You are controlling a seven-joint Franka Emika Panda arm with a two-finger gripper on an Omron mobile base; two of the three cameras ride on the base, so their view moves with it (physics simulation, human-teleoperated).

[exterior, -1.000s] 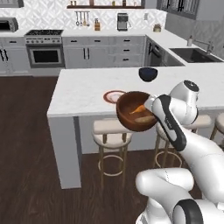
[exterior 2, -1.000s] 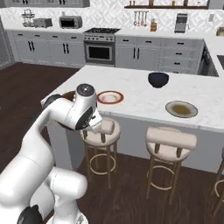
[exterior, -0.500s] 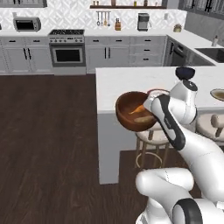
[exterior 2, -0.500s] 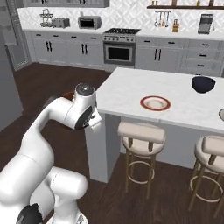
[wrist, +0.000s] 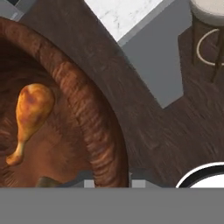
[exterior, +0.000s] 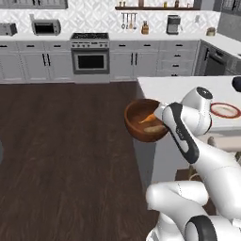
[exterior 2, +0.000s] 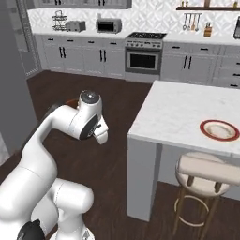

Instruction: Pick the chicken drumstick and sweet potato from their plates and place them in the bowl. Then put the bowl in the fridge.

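One bowl (exterior: 143, 121) is hanging in the air off the near left corner of the island (exterior 2: 185, 112), carried above the dark floor (exterior: 66, 141), with the gripper (wrist: 112, 181) clamped on its rim, a finger on each side of the wall. One drumstick (wrist: 29, 116) is lying inside it, thick end up in the hand view, bone end toward the bottom; in the left base view a tan sliver (exterior: 151, 129) is lying beside it, too small to name surely. One red-rimmed plate (exterior 2: 219, 130) is sitting bare on the island's right part, and one stool (exterior 2: 206, 180) is standing under the counter edge. Since half a second ago the whole scene is sliding right in both base views as the base is driving; the grip on the bowl is staying the same.
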